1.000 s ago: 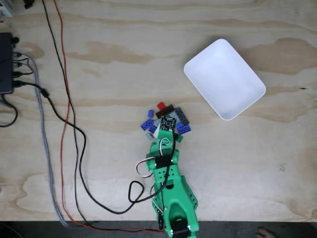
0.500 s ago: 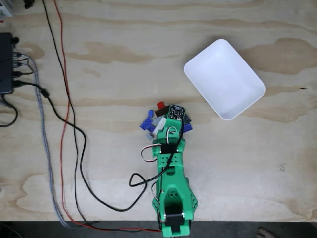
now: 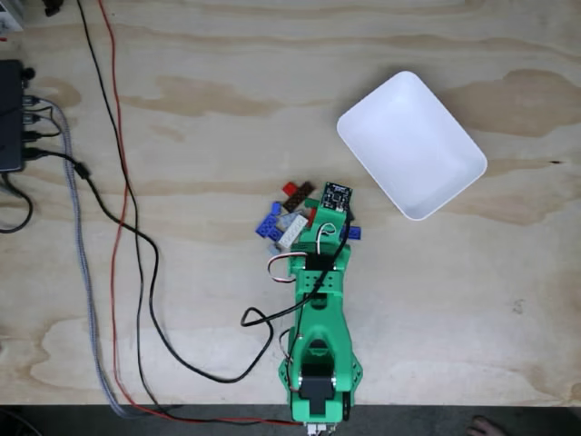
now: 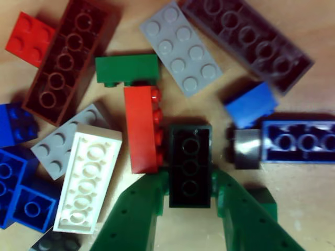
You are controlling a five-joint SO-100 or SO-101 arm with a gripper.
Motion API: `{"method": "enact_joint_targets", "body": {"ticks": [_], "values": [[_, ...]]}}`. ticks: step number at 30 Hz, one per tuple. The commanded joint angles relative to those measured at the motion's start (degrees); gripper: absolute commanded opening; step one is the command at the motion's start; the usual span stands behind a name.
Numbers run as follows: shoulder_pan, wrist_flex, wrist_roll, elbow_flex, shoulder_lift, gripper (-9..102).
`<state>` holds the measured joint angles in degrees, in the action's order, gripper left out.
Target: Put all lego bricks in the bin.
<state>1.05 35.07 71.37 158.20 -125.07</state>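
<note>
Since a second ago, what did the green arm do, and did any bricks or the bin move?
The arm swung toward the right of the fixed view, so its claw end went from the pile's middle to its right side, nearer the bin. Up close the claw now straddles a black brick; whether it is squeezing, I cannot tell. Some bricks in the pile shifted, but the bin stayed put.

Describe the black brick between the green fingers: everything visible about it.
The black brick is a narrow, glossy plastic piece lying flat on the wooden table, open underside up, showing three round sockets in a row. Its long axis runs up and down in the other view. The gripper straddles its lower half, with one green finger at each long side; whether they are pressing it cannot be told. A red brick on its side lies along its upper left edge.
</note>
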Motion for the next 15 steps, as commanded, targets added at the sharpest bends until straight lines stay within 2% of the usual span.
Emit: {"method": "enact_joint_targets", "body": {"ticks": [1,5,9,12,13,15], "values": [[1.5,-0.1,-0.3,-3.1,-0.7,0],[3.6,7.4,-1.8,-4.0,-7.6,0],[6.9,25.3,-5.3,-11.0,-23.2,0],[7.4,34.8,-6.3,-18.0,-31.6,0],[6.3,35.2,-6.3,-20.0,-32.0,0],[0.8,29.4,-5.0,-22.5,-27.7,0]]}}
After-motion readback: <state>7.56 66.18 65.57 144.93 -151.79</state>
